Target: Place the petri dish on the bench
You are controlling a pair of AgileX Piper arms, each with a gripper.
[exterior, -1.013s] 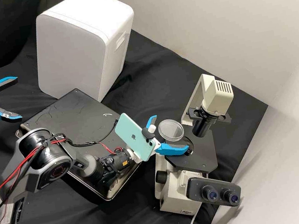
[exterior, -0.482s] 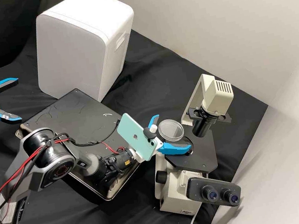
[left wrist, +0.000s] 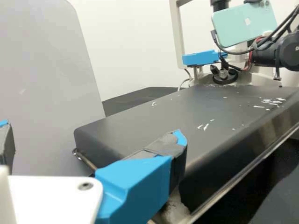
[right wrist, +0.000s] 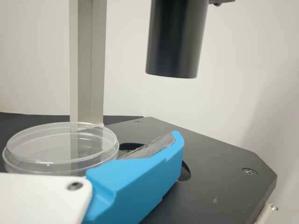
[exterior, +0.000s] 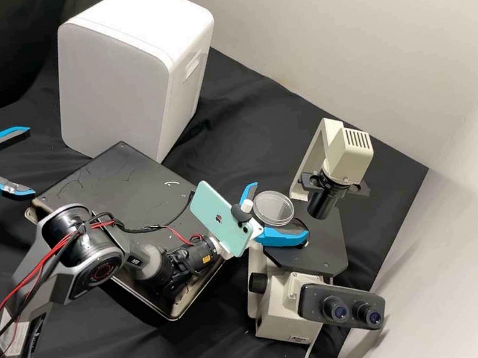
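Note:
A clear round petri dish [exterior: 273,208] rests on the black stage [exterior: 324,247] of the microscope, under its dark lens tube [exterior: 319,202]. My right gripper [exterior: 274,214] is open and straddles the dish, one blue finger on each side. In the right wrist view the dish [right wrist: 60,147] lies just beside one of the fingers [right wrist: 140,177], with the stage [right wrist: 215,186] beneath. My left gripper [exterior: 28,160] hovers open and holds nothing at the far left, above the bench. In its wrist view the left gripper [left wrist: 91,137] faces the black box.
A flat black box [exterior: 118,187] sits mid-bench, under the right arm's forearm. A tall white box [exterior: 134,62] stands behind it. The cream microscope [exterior: 285,306] with its eyepieces [exterior: 349,310] stands at the bench's right edge. Black cloth [exterior: 241,117] covers the bench.
My right gripper has slid a little farther along the stage around the dish, which stayed put. My left gripper shifted slightly toward the front.

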